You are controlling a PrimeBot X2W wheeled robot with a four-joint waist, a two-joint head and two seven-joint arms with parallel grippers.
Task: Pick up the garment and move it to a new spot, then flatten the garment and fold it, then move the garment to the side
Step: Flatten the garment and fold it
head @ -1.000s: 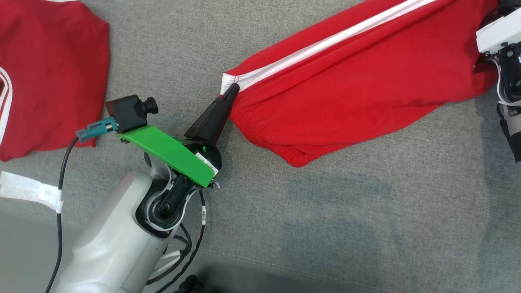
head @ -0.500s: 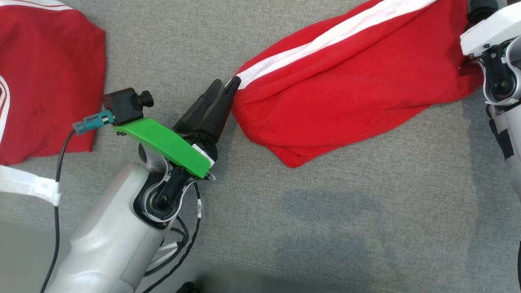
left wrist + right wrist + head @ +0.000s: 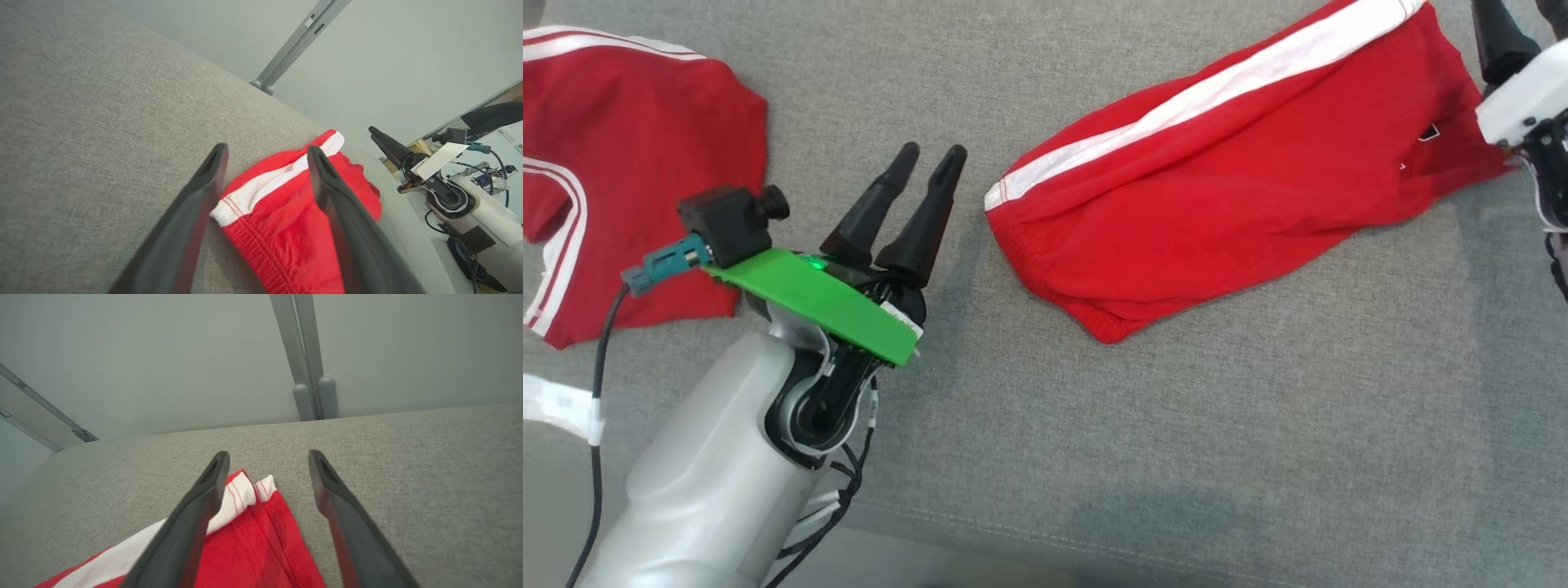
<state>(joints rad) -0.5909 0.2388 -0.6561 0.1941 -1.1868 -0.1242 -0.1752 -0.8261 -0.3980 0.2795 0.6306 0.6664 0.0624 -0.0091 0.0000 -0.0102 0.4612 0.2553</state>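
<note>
- Two red garments lie on the grey surface [image 3: 1176, 457]; the garment [image 3: 1217, 196] of my task, red with one white stripe [image 3: 1201, 91] along its upper edge, lies stretched slantwise in the upper right part of the head view, with some wrinkles
- Its lower left end, with a stitched hem, points toward my left gripper [image 3: 931, 153]; the gripper is just beside this end but apart from it, with bare surface between them
- This left gripper has its two fingers spread apart and nothing is between them; in the left wrist view I see the hem end of the garment through the gap, lying further ahead on the surface
- My right gripper [image 3: 268, 455] is at the other end of the garment, at the top right corner of the head view; its fingers also stand apart and they clamp nothing
- Seen from the right wrist, the garment corner with the white stripe shows in the gap between the two fingers, ahead of them; whether a finger touches the cloth I cannot tell
- Well apart, at the left edge of the head view, lies the other red garment [image 3: 645, 188], with thin white lines, partly out of the picture
- On the left wrist sit a green plate [image 3: 817, 298] and a small black camera [image 3: 727, 224] with a cable
- Behind the surface a grey post [image 3: 304, 355] stands against a pale wall
</note>
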